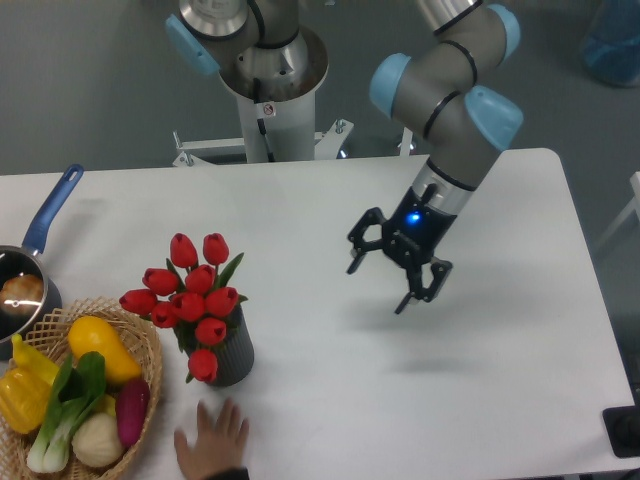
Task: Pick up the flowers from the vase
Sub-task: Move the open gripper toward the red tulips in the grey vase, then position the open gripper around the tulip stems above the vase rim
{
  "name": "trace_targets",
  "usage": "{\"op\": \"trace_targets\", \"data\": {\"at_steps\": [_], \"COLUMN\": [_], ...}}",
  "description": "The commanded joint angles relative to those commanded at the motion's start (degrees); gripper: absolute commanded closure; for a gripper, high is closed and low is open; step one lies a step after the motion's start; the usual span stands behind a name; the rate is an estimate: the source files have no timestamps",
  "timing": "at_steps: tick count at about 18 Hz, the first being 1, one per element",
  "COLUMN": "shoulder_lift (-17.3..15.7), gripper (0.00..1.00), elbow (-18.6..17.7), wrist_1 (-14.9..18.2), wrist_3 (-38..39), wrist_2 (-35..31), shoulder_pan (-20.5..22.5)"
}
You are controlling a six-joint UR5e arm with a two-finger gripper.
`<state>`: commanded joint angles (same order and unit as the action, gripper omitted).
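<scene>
At three o'clock from vase (229,355), well apart: gripper (378,284), jaws spread, empty; flowers (190,292) upright for grasping.

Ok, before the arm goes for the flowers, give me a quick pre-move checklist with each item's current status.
1. Gripper open and empty: ok.
2. Flowers in the vase, buds in plain view: ok.
3. Vase upright on the table: ok.
4. Path from gripper to flowers free of objects: ok.
5. No person in the workspace: not ok, a hand rests on the table just in front of the vase.
6. Basket clear of the vase: ok.
</scene>
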<state>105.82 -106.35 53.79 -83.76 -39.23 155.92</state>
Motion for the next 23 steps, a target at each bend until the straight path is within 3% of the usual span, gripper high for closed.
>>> {"op": "trace_targets", "data": {"at_steps": [8, 23], "shoulder_lift": [-0.53, 0.26], "gripper": [0.00, 0.00], "elbow": [0.00, -0.09], "wrist_1": [0.09, 0.09], "wrist_3": [2.99, 6.59], "wrist_2": [12.59, 19.89], "shoulder_pan": [-4.22, -8.52]}}
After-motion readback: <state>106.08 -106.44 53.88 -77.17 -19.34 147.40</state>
